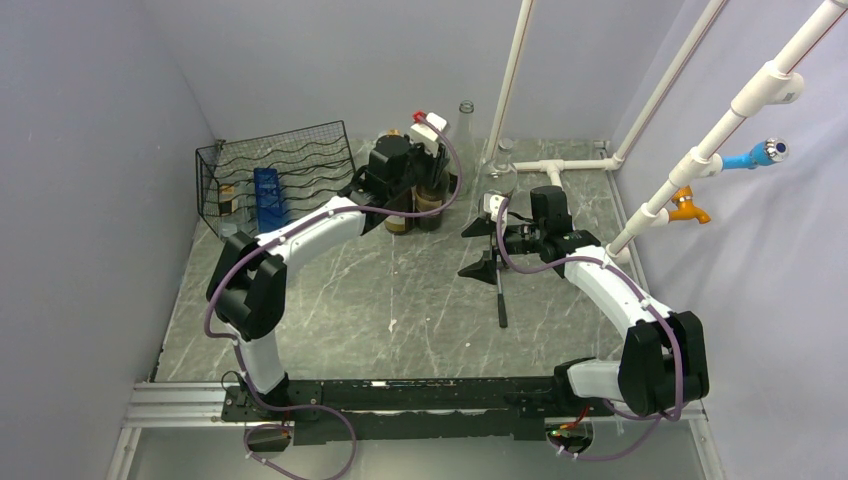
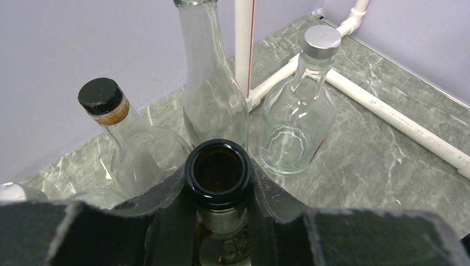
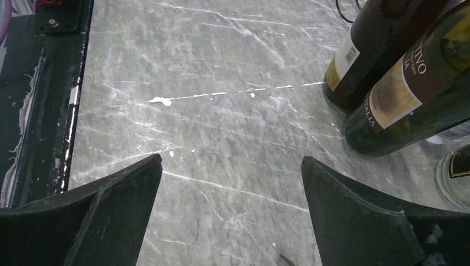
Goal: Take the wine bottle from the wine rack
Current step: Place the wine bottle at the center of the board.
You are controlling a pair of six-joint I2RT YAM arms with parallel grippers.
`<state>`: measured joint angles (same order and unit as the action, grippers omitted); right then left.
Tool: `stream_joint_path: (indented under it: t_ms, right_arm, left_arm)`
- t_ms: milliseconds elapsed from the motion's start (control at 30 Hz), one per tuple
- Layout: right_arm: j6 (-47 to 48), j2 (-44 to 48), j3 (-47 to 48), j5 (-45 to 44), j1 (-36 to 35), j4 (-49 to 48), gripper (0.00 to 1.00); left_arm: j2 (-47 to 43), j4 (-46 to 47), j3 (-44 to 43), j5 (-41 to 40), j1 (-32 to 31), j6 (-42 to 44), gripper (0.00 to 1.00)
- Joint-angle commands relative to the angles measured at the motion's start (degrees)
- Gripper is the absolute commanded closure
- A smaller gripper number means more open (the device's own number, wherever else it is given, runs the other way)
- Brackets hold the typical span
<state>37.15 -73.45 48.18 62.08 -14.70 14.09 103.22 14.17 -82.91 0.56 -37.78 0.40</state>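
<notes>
Dark wine bottle (image 2: 218, 176) neck clamped in left fingers (image 2: 161, 224), plain only wrist-side; right fingers (image 3: 111, 216) apart.

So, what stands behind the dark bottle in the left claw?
Clear glass bottles: one black-capped, one tall, one silver-capped. The left claw covers the black-capped one's base.
</notes>
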Motion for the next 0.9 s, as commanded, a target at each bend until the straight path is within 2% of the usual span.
stream_joint_path:
  t_ms: [0,267,867]
  right_arm:
    - [1.16,-0.01,1.65,2.25,0.25,0.31,0.00]
    - [1.31,0.04,1.73,2.31,0.26,0.42,0.00]
    - [1.44,-0.18,1.71,2.43,0.21,0.50,0.00]
  left_arm:
    - [-0.74,6.91,-3.60,-0.38,0.19,-2.21,0.70]
    - [-0.63,6.59,-3.50,-2.34,0.30,-2.62,0.67]
    - [-1.94,5.89,-3.13,-2.63,0.25,-3.17,0.43]
